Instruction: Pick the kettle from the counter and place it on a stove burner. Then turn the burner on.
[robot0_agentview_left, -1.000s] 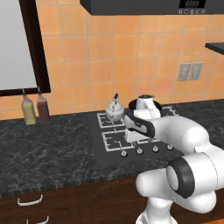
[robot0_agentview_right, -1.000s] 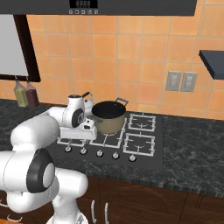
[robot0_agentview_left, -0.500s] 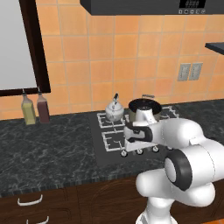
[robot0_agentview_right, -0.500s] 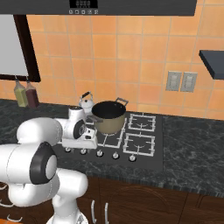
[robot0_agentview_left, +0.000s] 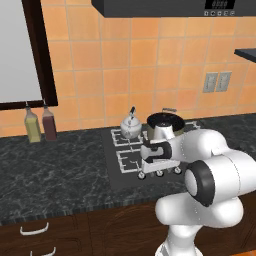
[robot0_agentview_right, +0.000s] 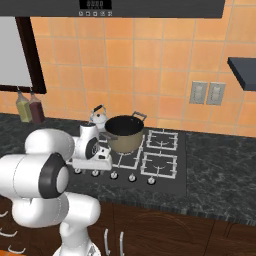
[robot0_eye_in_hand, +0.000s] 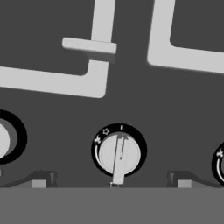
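Step in hand: by my judgement the kettle's placing is done and the burner's knob is being approached; the turn itself is not yet made.
Kettle: the small squat whitish-silver kettle (robot0_agentview_left: 129, 128) with its thin dark arched handle sits on the square white-barred stove burner (robot0_agentview_left: 126, 136) at the cooktop's rear, at 11 o'clock from the arm's wrist in the left base view.
Gripper: the two-finger gripper (robot0_eye_in_hand: 111, 183) hangs over the front knob row, released and holding nothing, its dark fingertips (robot0_eye_in_hand: 43, 179) set well apart, either side of the knob.
Knob: the small round silver knob (robot0_eye_in_hand: 119, 154) with a raised flat bar and white markings on a black ring sits at 6 o'clock in the hand view.
Next move: lower, pinch the bar, twist.
Neighbour: the bigger tan pot with an open black inside (robot0_agentview_right: 123, 133) stands at 3 o'clock from the kettle.
Surfaces: the matte black cooktop (robot0_agentview_right: 170, 178) lies flat in the long black marbled stone counter (robot0_agentview_left: 50, 172).
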